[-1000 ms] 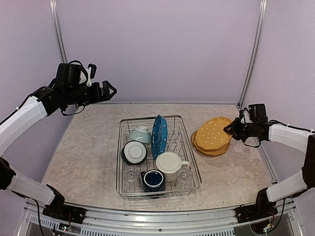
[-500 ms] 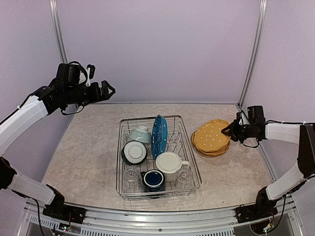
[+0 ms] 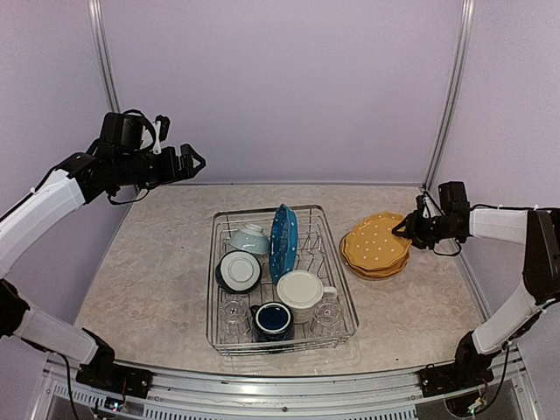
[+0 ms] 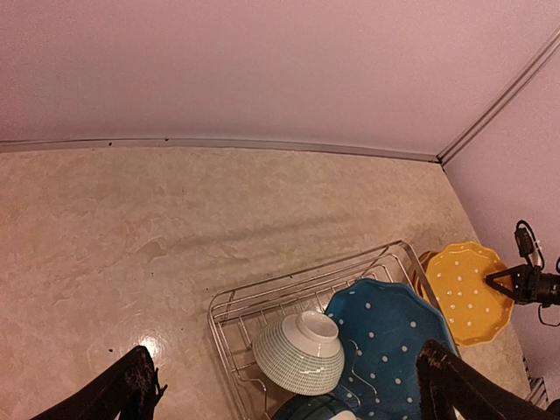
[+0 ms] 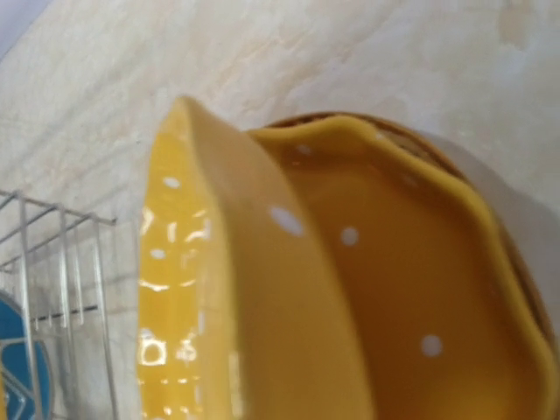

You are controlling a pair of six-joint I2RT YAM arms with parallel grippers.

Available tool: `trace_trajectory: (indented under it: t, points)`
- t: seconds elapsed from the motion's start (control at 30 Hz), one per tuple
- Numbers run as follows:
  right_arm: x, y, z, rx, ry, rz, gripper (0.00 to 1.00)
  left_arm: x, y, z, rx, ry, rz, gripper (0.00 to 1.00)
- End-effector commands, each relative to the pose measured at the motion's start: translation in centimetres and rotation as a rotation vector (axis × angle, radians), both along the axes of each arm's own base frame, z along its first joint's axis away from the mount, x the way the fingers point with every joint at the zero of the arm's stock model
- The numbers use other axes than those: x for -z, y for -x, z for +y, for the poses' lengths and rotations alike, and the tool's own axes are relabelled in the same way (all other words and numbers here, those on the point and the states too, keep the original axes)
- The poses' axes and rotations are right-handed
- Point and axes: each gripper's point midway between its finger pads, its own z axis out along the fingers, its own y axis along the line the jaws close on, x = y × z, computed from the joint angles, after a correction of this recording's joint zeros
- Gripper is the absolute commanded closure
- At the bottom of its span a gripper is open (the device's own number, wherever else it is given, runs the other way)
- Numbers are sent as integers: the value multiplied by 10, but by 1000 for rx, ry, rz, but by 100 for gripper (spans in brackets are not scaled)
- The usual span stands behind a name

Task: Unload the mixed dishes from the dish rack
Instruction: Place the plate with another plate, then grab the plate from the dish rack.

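Two tools in view. The left tool (image 3: 195, 161) hung high over the far-left part of the table (image 3: 149, 280), fingers (image 4: 131, 389) spread wide, gripping nothing. The right tool (image 3: 403, 231) sat at the right rim of the yellow dotted plate stack (image 3: 374, 245), which lay on the table just right of the dish rack (image 3: 282, 347). Could not tell if it was clamped, as its fingers were hidden in the wrist view. The rack held an upright blue dotted plate (image 3: 283, 241), an upturned pale teal bowl (image 3: 250, 238), a dark-sided bowl (image 3: 237, 270), a cream mug (image 3: 302, 292), a navy mug (image 3: 274, 320), and clear glasses (image 3: 234, 313) either side of the navy mug.
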Motion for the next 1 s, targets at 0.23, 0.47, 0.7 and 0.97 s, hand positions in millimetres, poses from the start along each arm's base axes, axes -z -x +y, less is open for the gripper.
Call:
trace_trajectory:
  t: [0.23,0.47,0.7,0.97]
  points:
    - [-9,-3,-30,46,222,-9,40,-5,-2,-1,10,4,12,1]
    - [-12,2,-42,73,331,-8,27,-10,1,-1,17,12,3,1]
    - [-65,17,-13,67,366,-140,22,-13,2,-1,22,25,-1,1]
    - [-128,42,99,-66,76,-315,12,-15,4,-3,31,41,2,1]
